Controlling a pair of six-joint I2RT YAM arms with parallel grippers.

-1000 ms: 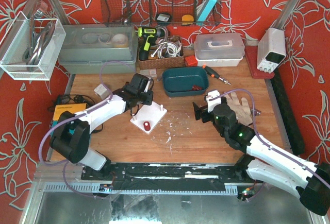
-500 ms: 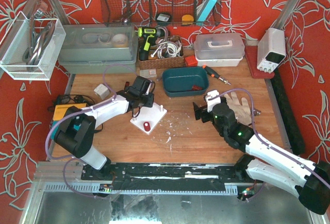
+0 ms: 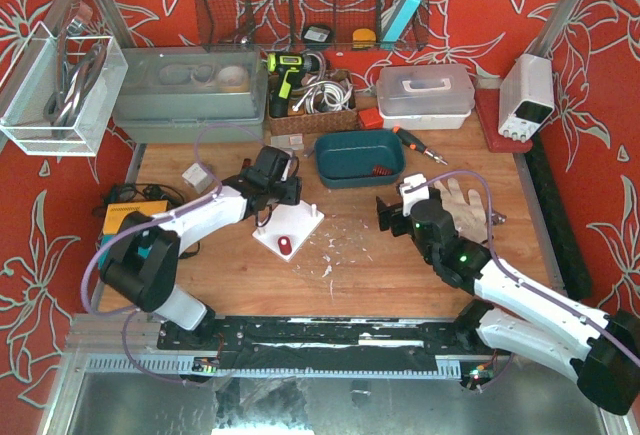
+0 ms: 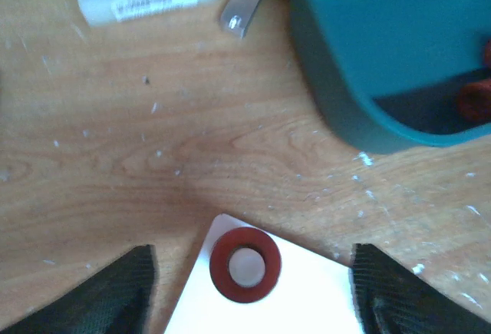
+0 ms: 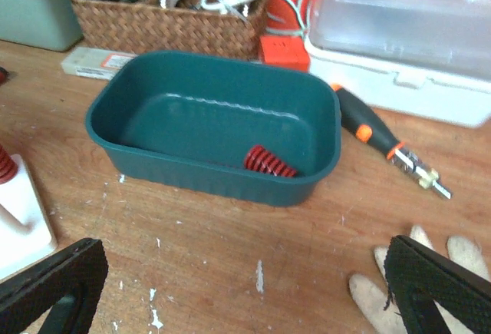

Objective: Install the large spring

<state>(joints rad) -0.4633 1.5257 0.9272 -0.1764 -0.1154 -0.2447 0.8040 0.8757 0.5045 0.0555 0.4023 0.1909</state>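
My left gripper (image 4: 251,251) hangs with its jaws spread and nothing between them, straight over the large spring (image 4: 221,266) — a red coil that sits round a peg (image 4: 247,266) at one corner of the white base (image 4: 307,299). I judge it light and bouncy, apt to squirt from a hard pinch — best taken gently across its flanks, about mid-height.

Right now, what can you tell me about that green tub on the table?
The tub is dark teal, looks like plastic, oblong with rounded corners and a faintly ribbed lower wall. It stands upright and open-topped on the wooden table, just in front of a wicker basket. Inside, one red coil spring lies on its side by the wall nearest the arms; otherwise it is empty.
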